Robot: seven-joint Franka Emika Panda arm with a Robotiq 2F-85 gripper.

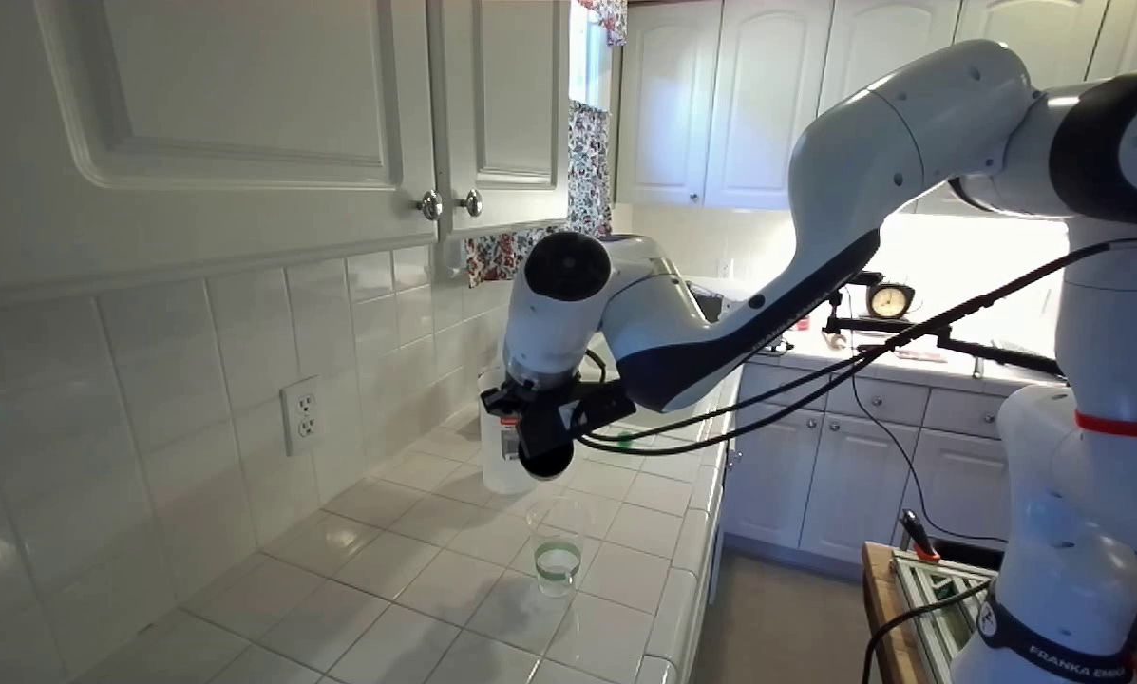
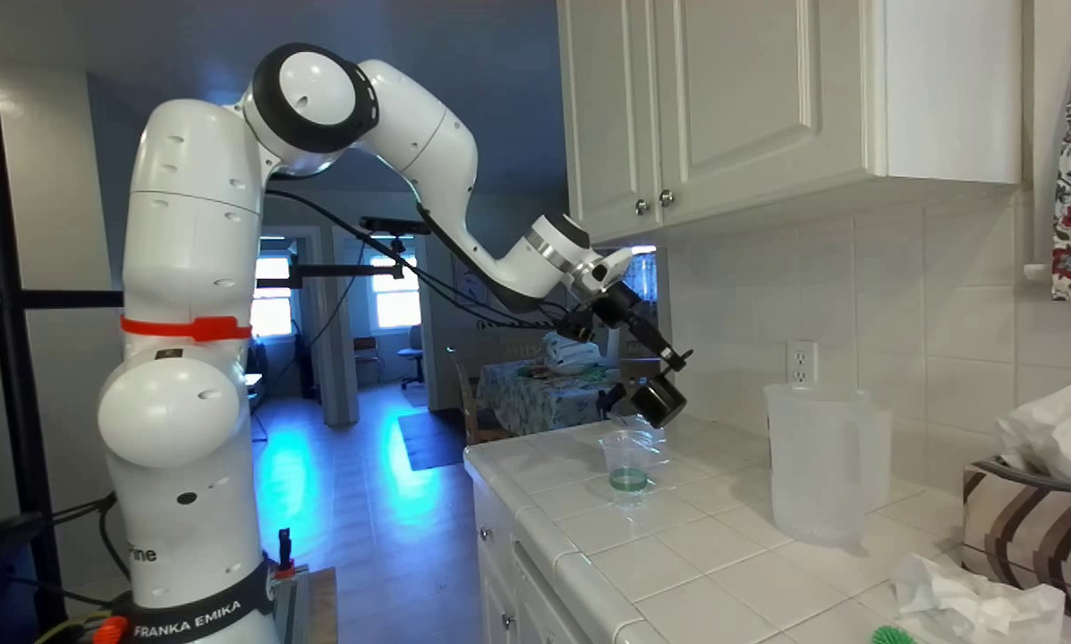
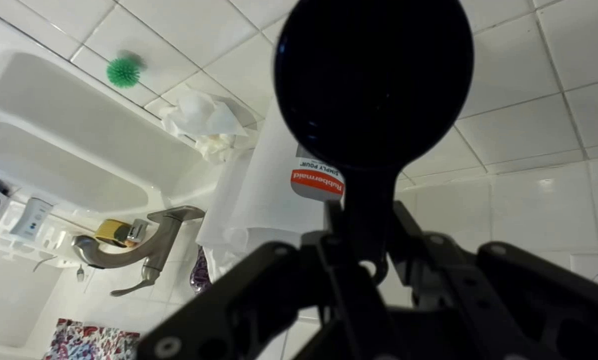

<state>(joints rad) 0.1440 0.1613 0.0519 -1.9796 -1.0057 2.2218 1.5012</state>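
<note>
My gripper (image 3: pixel 363 220) is shut on the handle of a black round scoop (image 3: pixel 373 85), which has a ring hole at its handle end. The scoop also shows in both exterior views (image 1: pixel 547 462) (image 2: pixel 658 401), tilted and held in the air above the counter. Its inside is too dark to tell the contents. A clear plastic cup with a green band (image 1: pixel 557 560) stands upright on the counter below the scoop, apart from it; it also shows in an exterior view (image 2: pixel 629 465). A frosted white pitcher (image 2: pixel 817 465) with a Rubbermaid label stands near the scoop.
Crumpled tissue (image 2: pixel 978 599), a striped tissue box (image 2: pixel 1036 528) and a green spiky ball (image 3: pixel 123 72) lie beyond the pitcher. A white sink (image 3: pixel 74 130) with a metal faucet (image 3: pixel 154 245) is beside them. Wall cabinets (image 1: pixel 245 114) hang over the tiled counter (image 1: pixel 359 589).
</note>
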